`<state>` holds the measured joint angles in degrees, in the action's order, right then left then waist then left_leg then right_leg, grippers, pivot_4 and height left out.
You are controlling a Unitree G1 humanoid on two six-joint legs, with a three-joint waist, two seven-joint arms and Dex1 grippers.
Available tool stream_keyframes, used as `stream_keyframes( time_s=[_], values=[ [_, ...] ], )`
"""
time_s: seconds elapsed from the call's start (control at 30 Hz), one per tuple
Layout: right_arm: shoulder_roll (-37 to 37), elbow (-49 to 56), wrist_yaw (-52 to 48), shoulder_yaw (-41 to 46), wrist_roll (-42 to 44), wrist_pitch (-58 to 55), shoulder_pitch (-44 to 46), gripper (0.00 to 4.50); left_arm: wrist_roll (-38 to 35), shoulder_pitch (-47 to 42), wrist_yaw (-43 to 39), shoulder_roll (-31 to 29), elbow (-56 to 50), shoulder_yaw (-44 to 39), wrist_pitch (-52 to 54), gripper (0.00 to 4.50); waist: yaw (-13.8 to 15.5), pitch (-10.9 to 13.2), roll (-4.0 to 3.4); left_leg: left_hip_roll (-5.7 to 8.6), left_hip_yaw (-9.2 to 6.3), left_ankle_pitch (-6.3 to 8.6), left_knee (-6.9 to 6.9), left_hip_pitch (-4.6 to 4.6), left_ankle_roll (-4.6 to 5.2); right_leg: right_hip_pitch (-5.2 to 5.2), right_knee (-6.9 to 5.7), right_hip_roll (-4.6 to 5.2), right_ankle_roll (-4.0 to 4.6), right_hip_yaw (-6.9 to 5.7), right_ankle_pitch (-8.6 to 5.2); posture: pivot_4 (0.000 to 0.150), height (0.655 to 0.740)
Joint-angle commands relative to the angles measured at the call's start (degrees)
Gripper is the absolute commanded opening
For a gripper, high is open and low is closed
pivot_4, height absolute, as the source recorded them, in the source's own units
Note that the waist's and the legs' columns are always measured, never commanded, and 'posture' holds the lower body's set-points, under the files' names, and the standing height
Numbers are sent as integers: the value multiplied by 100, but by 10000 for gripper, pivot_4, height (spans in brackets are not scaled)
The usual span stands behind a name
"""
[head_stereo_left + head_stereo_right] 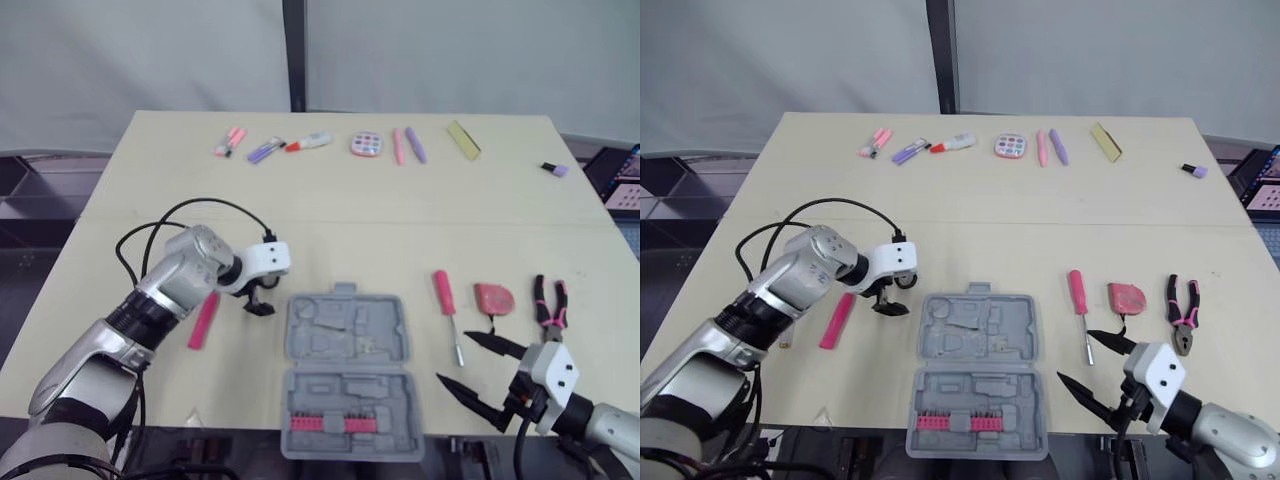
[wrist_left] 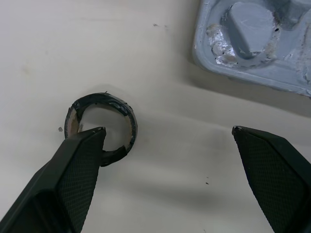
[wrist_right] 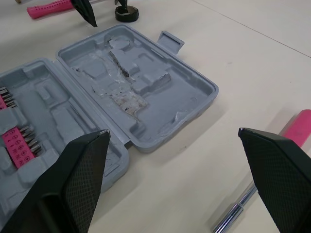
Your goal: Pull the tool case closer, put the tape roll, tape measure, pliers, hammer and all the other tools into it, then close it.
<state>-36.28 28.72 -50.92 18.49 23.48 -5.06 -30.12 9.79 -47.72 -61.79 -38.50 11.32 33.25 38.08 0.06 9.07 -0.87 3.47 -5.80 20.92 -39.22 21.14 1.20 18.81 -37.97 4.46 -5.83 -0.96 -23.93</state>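
A beige table (image 1: 330, 215) stands before pale grey curtains. At its near middle the grey tool case (image 1: 296, 312) lies open flat: the near half holds a row of pink bits (image 1: 340, 424), and the far half's moulded recesses are empty. The left gripper (image 2: 167, 129) is spread, one fingertip at the rim of the black tape roll (image 2: 99, 97), which lies flat just left of the case. The hammer (image 1: 204, 320) lies further left. The right gripper (image 3: 172, 131) hangs spread at the case's near right, with the screwdriver (image 1: 446, 300), tape measure (image 1: 493, 298) and pliers (image 1: 551, 300) on the table beyond.

Setting: test lab or staging room. Evidence: bare cream table (image 1: 330, 215), plain pale backdrop panels (image 1: 150, 60), laptop (image 1: 618, 178) at the table's right edge. Small coloured items (image 1: 366, 144) set out in a row.
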Motion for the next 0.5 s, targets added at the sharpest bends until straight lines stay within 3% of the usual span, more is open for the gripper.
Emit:
stream_keyframes(
  time_s=[0.03,0.5],
  values=[
    [-47,94,-65,196,92,81,-89,44693,186,-155,-9,95,189,-11,-211,44736,-2,0,0,0,0,0,0,0,0,0,0,0,0,-2,0,1500,7134],
    [22,237,2,346,111,101,-270,44693,548,-182,21,526,953,-47,-726,44736,1,-2,1,0,1,0,-1,-1,0,0,-2,1,0,-9,0,1500,7134]
  ],
)
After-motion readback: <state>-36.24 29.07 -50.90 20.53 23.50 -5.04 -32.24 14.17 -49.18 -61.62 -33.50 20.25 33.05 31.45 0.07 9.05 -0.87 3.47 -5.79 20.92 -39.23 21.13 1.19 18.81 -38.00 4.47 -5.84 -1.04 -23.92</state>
